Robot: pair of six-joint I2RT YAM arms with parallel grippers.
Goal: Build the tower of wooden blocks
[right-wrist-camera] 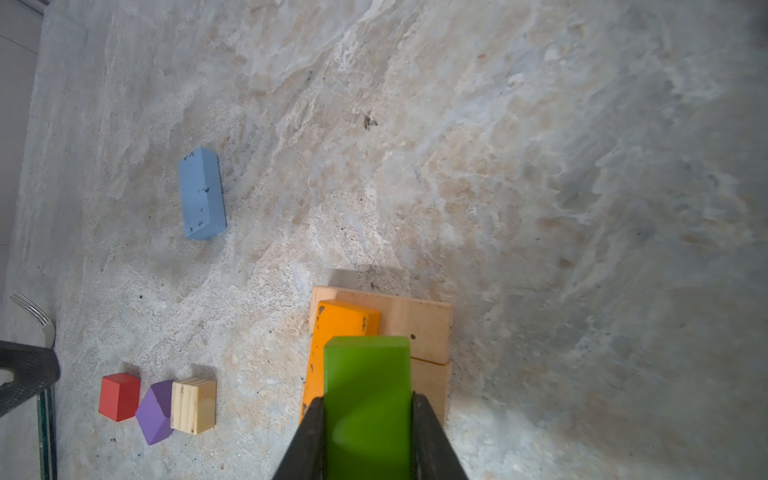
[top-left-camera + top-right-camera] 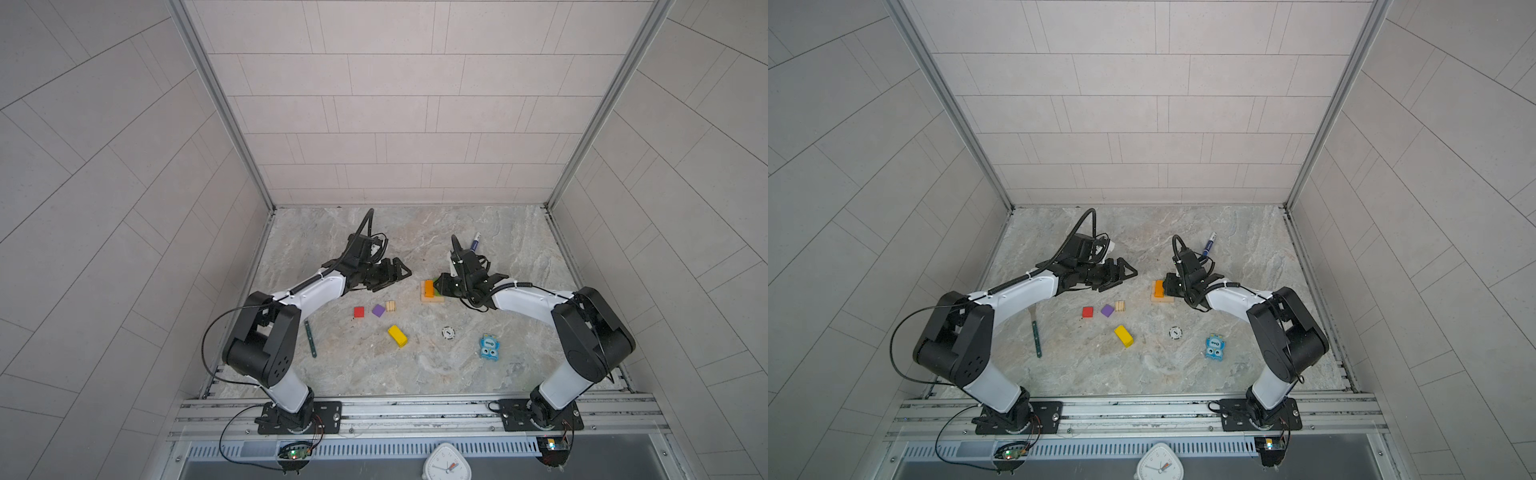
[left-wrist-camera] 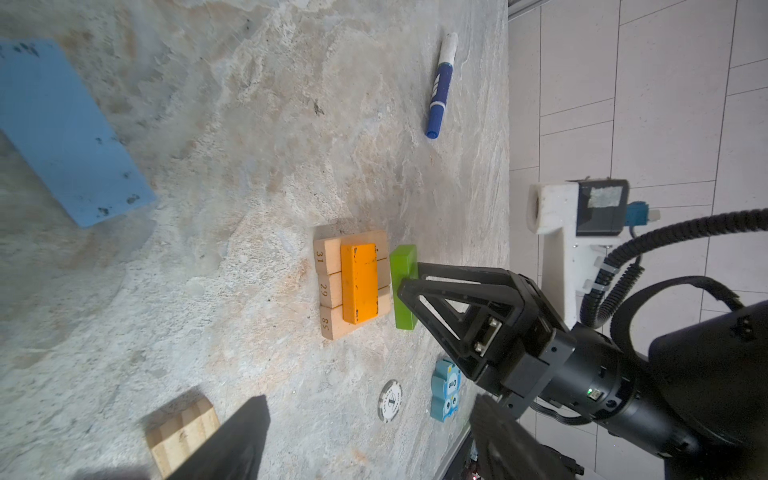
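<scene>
Green block (image 1: 365, 374) | long axis parallel to orange block (image 1: 345, 322) | right end effector (image 1: 368, 399) clamps it

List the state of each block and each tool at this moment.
Tan blocks: three side by side, flat, as base.
Orange block: flat on the tan blocks.
Green block: gripped beside the orange block; contact below unclear.
Right tool: shut on the green block.
Left tool: open, empty.
Blue block: loose, flat.
Yellow block: loose, flat.
Red cube: loose.
Purple cube: loose.
Striped cube: loose.
</scene>
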